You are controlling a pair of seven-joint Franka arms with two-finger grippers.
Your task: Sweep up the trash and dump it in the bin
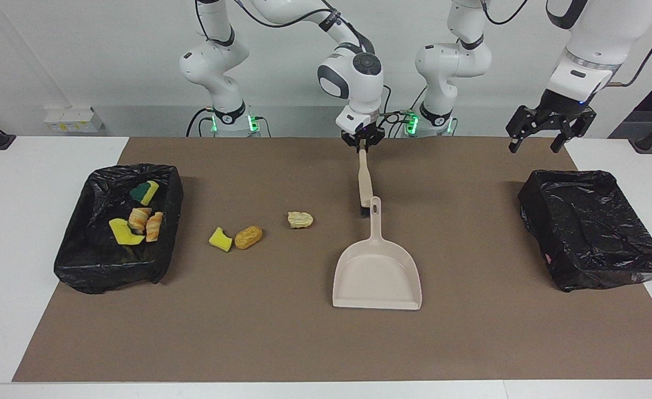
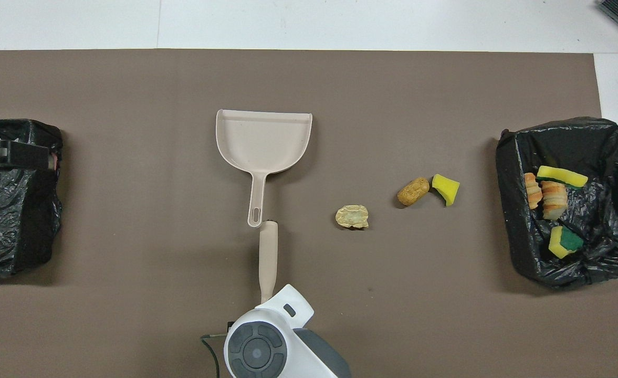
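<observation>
The right gripper is clamping the brush; the left gripper is waiting wide — the brush risks nudging the dustpan, while trash is lying ahead and to the right.

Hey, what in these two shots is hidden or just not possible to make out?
- Brush bristles: facing view shows only a dark end beside the dustpan handle; overhead, almost nothing.
- Right gripper: overhead view, covered by its own wrist.
- Left gripper: overhead view, cut off at the edge over the empty bin.
- Floor of the bin holding trash: both views, partly hidden by liner folds.
</observation>
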